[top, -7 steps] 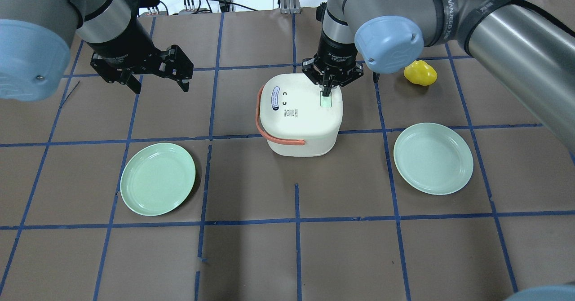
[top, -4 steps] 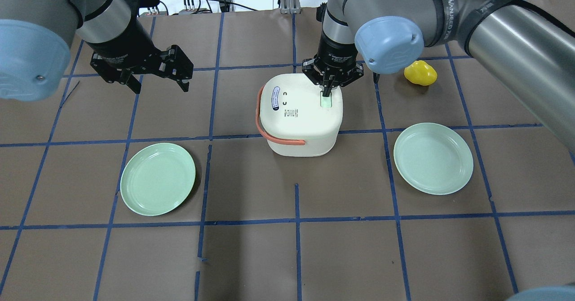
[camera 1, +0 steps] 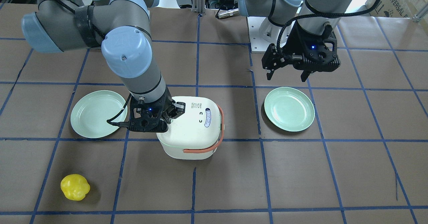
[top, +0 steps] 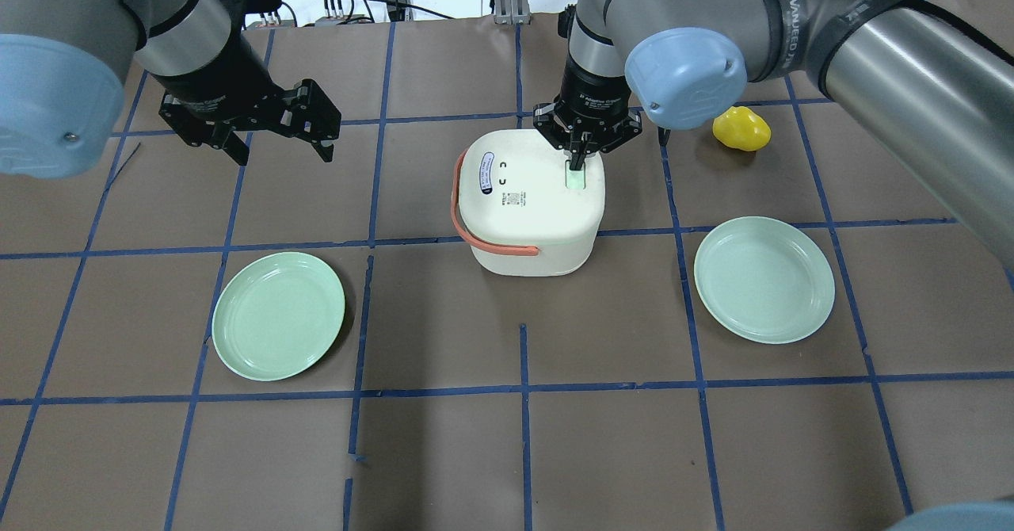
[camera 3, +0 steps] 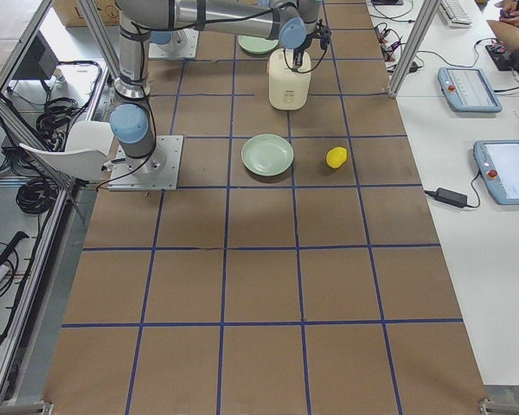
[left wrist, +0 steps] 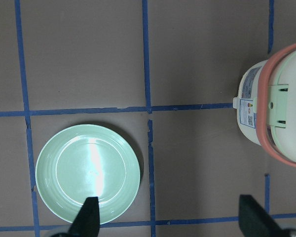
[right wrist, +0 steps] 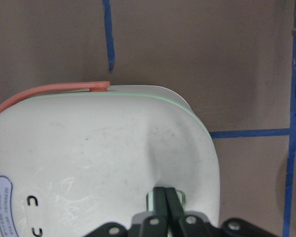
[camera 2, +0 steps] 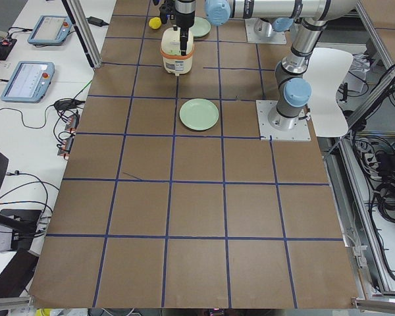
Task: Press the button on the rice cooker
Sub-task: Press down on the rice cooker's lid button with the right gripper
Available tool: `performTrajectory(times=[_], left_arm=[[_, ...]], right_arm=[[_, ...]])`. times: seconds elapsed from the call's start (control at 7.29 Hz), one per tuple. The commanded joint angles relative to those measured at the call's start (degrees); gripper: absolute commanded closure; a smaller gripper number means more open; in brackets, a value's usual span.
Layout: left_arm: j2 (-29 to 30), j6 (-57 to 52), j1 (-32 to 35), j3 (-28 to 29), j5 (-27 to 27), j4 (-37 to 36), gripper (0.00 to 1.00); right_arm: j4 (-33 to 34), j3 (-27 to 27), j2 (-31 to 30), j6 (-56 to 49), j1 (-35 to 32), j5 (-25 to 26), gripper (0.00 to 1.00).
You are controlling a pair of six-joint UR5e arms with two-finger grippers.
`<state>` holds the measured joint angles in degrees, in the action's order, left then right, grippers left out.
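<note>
A white rice cooker [top: 529, 206] with an orange handle [top: 455, 214] stands mid-table; it also shows in the front view [camera 1: 192, 130]. Its pale green button [top: 575, 180] sits on the lid's far right side. My right gripper [top: 577, 162] is shut, its joined fingertips [right wrist: 166, 200] pointing straight down onto the button [right wrist: 150, 200]. My left gripper [top: 281, 147] is open and empty, hovering well to the cooker's left, above the table; the left wrist view shows the cooker [left wrist: 276, 116] off to one side.
A green plate [top: 278, 315] lies front left and another green plate [top: 764, 279] front right. A yellow toy pepper [top: 741, 129] lies right of the cooker, behind my right arm. Blue tape lines grid the brown table.
</note>
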<state>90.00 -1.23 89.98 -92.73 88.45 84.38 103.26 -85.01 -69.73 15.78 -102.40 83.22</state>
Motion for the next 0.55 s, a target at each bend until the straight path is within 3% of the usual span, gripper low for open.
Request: performTrajectory(times=[0.0, 0.41], left_arm=[[0.0, 0.0, 0.0, 0.0, 0.0, 0.0, 0.00], [0.0, 0.0, 0.0, 0.0, 0.1, 0.0, 0.00]], right_arm=[[0.0, -0.3, 0.3, 0.0, 0.0, 0.0, 0.85], [-1.0, 1.1, -0.6, 0.0, 0.0, 0.4, 0.84]])
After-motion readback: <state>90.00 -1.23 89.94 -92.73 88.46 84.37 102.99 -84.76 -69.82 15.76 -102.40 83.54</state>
